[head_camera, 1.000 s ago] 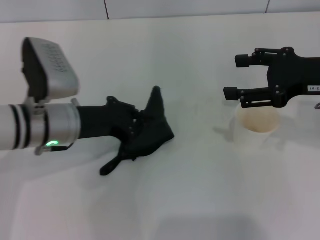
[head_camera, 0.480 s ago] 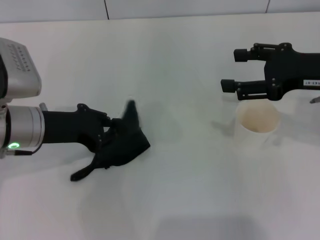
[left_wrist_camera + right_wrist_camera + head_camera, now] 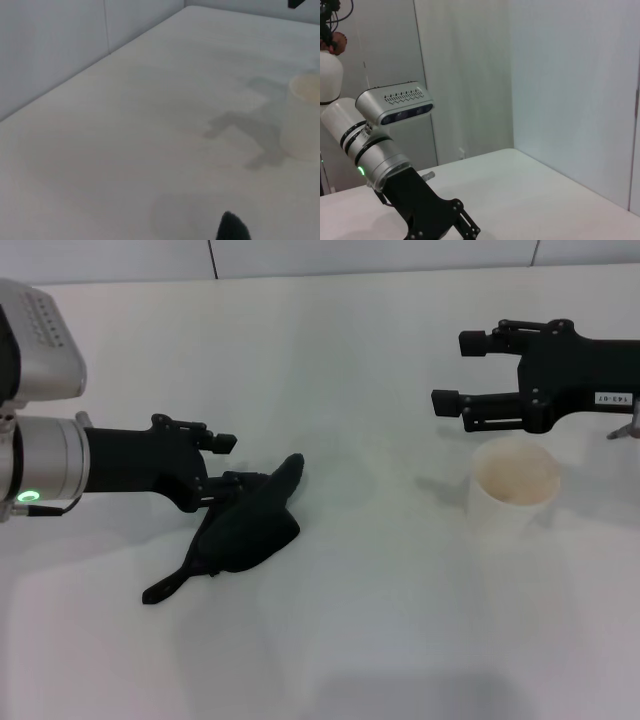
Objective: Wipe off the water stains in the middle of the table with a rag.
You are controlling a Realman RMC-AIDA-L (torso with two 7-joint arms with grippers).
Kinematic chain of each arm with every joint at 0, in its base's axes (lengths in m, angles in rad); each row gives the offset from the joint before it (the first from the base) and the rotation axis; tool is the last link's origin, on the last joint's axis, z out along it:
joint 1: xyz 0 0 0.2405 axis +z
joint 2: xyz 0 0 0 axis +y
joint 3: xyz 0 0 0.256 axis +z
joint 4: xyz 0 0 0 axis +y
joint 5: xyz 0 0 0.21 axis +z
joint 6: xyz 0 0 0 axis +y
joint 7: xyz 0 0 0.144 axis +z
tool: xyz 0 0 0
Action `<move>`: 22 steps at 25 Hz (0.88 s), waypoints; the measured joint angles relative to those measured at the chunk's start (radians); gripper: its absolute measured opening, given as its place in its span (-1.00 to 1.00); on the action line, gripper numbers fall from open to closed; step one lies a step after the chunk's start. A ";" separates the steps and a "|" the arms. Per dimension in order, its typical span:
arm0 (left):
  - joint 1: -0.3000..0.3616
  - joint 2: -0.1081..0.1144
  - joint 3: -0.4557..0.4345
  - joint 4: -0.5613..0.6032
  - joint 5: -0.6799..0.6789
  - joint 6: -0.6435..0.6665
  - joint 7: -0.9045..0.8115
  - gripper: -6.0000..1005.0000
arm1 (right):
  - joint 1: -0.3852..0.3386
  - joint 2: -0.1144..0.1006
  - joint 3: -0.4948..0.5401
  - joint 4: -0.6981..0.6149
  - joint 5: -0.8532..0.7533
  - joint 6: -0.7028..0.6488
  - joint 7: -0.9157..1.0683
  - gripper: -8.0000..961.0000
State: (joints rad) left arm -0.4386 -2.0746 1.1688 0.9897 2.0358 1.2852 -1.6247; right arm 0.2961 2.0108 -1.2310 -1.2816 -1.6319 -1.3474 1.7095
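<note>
The dark rag (image 3: 245,530) lies crumpled on the white table (image 3: 360,640), left of the middle, its pointed corner toward the centre and its thin strip trailing to the near left. My left gripper (image 3: 238,460) is open just over the rag's far edge; the lower finger is at the cloth and the upper finger is clear of it. The rag's tip (image 3: 231,228) shows in the left wrist view. I can make out no water stains on the table. My right gripper (image 3: 455,370) hovers open at the right, above a cup.
A whitish cup (image 3: 515,495) with an orange-tinted inside stands on the right, also seen as the cup (image 3: 305,117) in the left wrist view. A wall borders the table's far edge. The left arm (image 3: 385,155) shows at the left of the right wrist view.
The left arm drew the rag leftward across the table, then its fingers spread and the rag dropped flat. The right gripper drifted slightly up and left above the cup.
</note>
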 joint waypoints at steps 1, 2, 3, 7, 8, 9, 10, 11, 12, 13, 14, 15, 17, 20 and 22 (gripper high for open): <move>-0.002 0.000 0.000 0.002 0.001 0.006 -0.001 -0.28 | 0.000 0.000 0.001 0.000 0.000 0.000 0.001 0.72; -0.001 0.000 0.000 0.012 0.001 0.017 -0.002 -0.19 | 0.000 0.000 0.003 0.000 0.000 0.000 0.002 0.72; 0.003 0.000 0.000 0.025 0.001 0.031 -0.003 -0.12 | 0.000 0.000 0.004 0.000 -0.001 0.000 0.002 0.72; 0.038 -0.001 -0.011 0.105 -0.017 0.113 -0.004 0.16 | -0.005 -0.001 0.009 0.004 -0.008 0.001 0.003 0.72; 0.048 -0.001 -0.022 0.124 -0.026 0.137 -0.003 0.23 | -0.007 -0.002 0.012 0.006 -0.008 0.001 0.003 0.72; 0.058 -0.002 -0.038 0.144 -0.040 0.163 0.000 0.32 | -0.008 -0.003 0.015 0.008 -0.009 0.000 0.003 0.72; 0.067 -0.002 -0.057 0.158 -0.055 0.190 0.003 0.41 | -0.009 -0.003 0.020 0.011 -0.010 -0.001 0.003 0.72; 0.073 -0.002 -0.074 0.167 -0.074 0.214 0.008 0.50 | -0.010 -0.004 0.024 0.014 -0.011 -0.004 0.003 0.72; 0.081 -0.001 -0.110 0.176 -0.108 0.263 0.018 0.59 | -0.011 -0.005 0.030 0.017 -0.012 -0.007 0.003 0.72; 0.084 0.002 -0.143 0.176 -0.135 0.306 0.029 0.68 | -0.014 -0.005 0.033 0.019 -0.012 -0.009 0.003 0.72; 0.085 0.004 -0.178 0.174 -0.157 0.349 0.041 0.71 | -0.016 -0.006 0.035 0.021 -0.012 -0.011 0.002 0.72; 0.086 0.006 -0.212 0.172 -0.169 0.390 0.052 0.73 | -0.019 -0.008 0.036 0.022 -0.014 -0.013 0.002 0.72; 0.087 0.007 -0.262 0.170 -0.174 0.444 0.063 0.75 | -0.020 -0.011 0.041 0.022 -0.020 -0.022 0.002 0.72; 0.087 0.016 -0.298 0.168 -0.172 0.495 0.066 0.75 | -0.020 -0.013 0.065 0.022 -0.031 -0.056 0.002 0.72; 0.086 0.028 -0.300 0.157 -0.172 0.519 0.068 0.75 | -0.020 -0.012 0.095 0.022 -0.048 -0.090 0.004 0.72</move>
State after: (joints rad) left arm -0.3525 -2.0469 0.8693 1.1470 1.8641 1.8040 -1.5570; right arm 0.2766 1.9987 -1.1363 -1.2599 -1.6799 -1.4371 1.7132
